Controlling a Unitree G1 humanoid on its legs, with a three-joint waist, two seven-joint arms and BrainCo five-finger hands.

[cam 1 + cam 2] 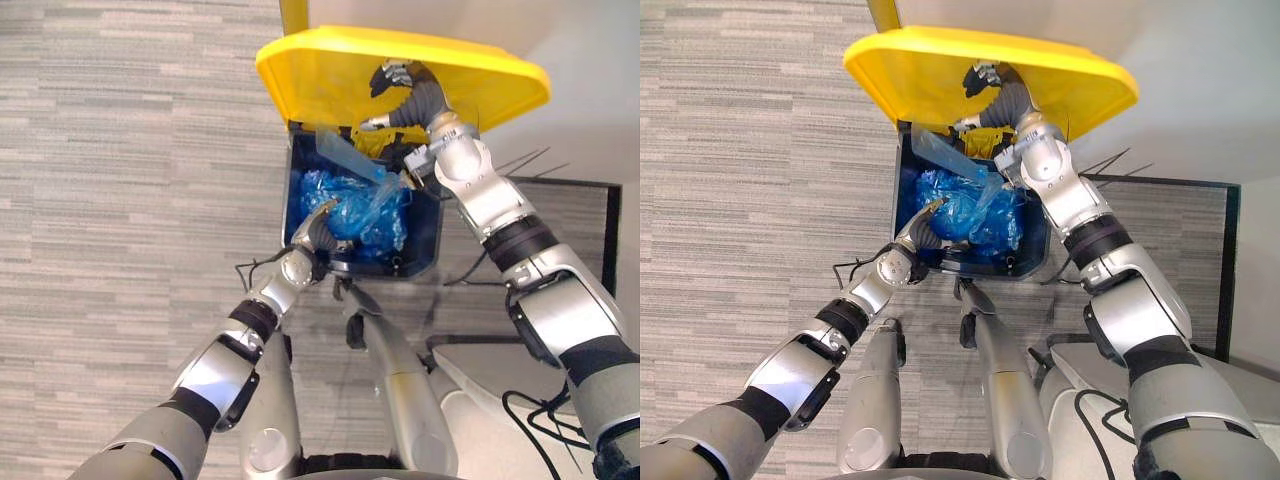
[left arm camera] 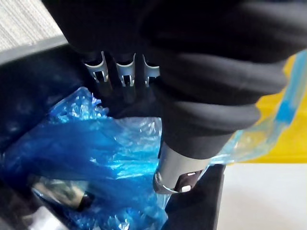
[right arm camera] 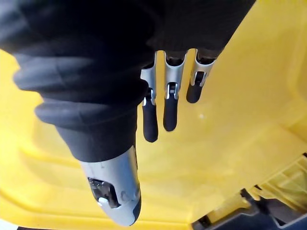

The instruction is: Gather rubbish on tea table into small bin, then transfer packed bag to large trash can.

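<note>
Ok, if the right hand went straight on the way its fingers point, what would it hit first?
The underside of the yellow lid. The right hand points its straight fingers at it from close up, possibly touching; depth is unclear.

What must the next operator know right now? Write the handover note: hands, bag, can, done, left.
Right hand: open, straight fingers against the underside of the yellow lid, propping it up.
Left hand: at the near rim of the trash can, against the blue bag; grip not readable.
Bag: inside the can, one loose end sticking up toward the lid.
Done: bag is in the large can.
Left, probably: pull the left hand clear, tuck the loose end in, lower the lid.
</note>
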